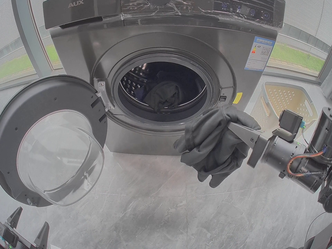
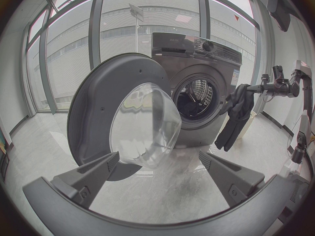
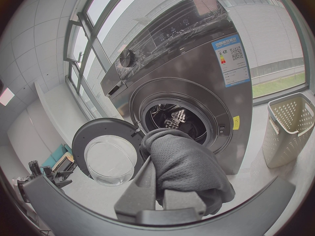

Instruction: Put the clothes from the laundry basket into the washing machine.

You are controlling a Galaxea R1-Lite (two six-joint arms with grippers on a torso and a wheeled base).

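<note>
Grips a garment [image 1: 211, 144] in the right end effector [image 1: 237, 128] at 5 o'clock of the washer [image 1: 166, 40] mouth (dark cloth [image 1: 164, 95] inside); holds left end effector [image 2: 158, 154] released at 7 o'clock.

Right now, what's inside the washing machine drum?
One dark crumpled garment in the silver front-loading washing machine's perforated steel drum; whatever lies under or behind it is hidden.

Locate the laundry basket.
In the head view, the laundry basket stands on the floor at the robot's right, beside the washing machine, behind the right gripper holding a dark garment.
</note>
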